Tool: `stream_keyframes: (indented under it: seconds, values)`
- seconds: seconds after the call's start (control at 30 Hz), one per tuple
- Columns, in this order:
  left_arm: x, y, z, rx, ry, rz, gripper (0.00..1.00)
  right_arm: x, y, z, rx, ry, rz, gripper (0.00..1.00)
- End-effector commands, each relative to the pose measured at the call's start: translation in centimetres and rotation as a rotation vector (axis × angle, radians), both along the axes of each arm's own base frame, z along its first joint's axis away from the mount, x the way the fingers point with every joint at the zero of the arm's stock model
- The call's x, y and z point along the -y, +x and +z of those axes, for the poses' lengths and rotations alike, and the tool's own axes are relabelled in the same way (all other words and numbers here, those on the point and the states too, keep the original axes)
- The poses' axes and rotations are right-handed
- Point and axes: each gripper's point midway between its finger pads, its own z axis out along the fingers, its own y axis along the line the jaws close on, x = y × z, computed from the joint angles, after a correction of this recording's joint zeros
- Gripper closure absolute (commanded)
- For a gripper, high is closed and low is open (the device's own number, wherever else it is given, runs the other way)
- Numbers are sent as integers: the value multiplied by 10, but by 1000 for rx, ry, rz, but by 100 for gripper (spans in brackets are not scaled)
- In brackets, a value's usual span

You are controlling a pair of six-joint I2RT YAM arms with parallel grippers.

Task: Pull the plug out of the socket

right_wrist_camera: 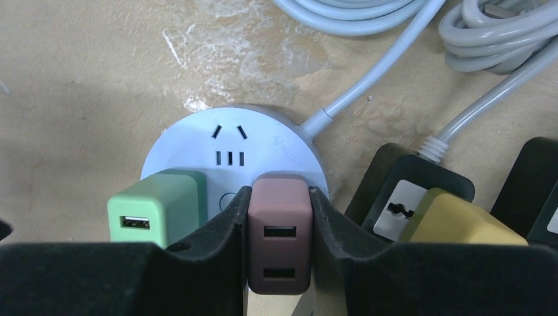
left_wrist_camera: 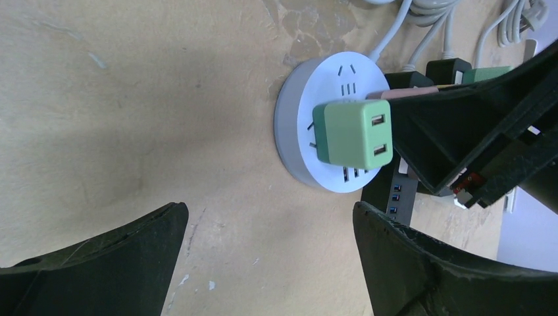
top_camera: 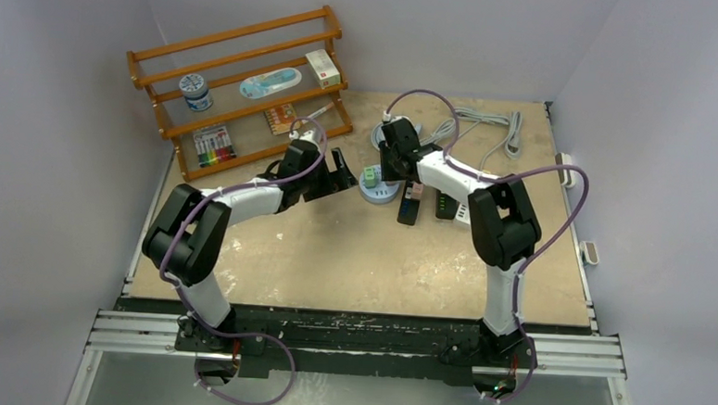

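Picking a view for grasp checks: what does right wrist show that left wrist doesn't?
Right wrist only: the brown plug head-on, clamped between the fingers of the right end effector, plus a yellow plug off to the side.
Left wrist only: the left end effector open and holding nothing, and the other arm's fingers seen side-on. The brown plug is only a sliver there.
Both: the round white socket and the green plug sitting on it.

Right fingers (right_wrist_camera: 210, 263) clamped, left fingers (left_wrist_camera: 99, 276) apart
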Motion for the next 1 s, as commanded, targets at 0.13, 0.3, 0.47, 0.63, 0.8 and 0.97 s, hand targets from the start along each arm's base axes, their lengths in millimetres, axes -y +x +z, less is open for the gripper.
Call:
stream_keyframes:
  seconds: [0.13,0.3,0.47,0.63,0.8,0.97]
  values:
    - [28,22,40,108,-184,-3,3,-39,4,86,171,217,144,100]
    - [26,21,35,91,-186,17,3,-58,-9,102,163,344,208,100]
    - [25,18,43,116,-199,17,4,-68,-11,117,180,408,235,100]
    - [39,9,61,159,-281,-77,6,-75,-8,124,182,444,248,100]
    - [51,-5,69,181,-331,-177,10,-83,-7,133,177,503,277,100]
    - [56,-19,77,208,-387,-242,11,-85,-4,146,179,564,293,100]
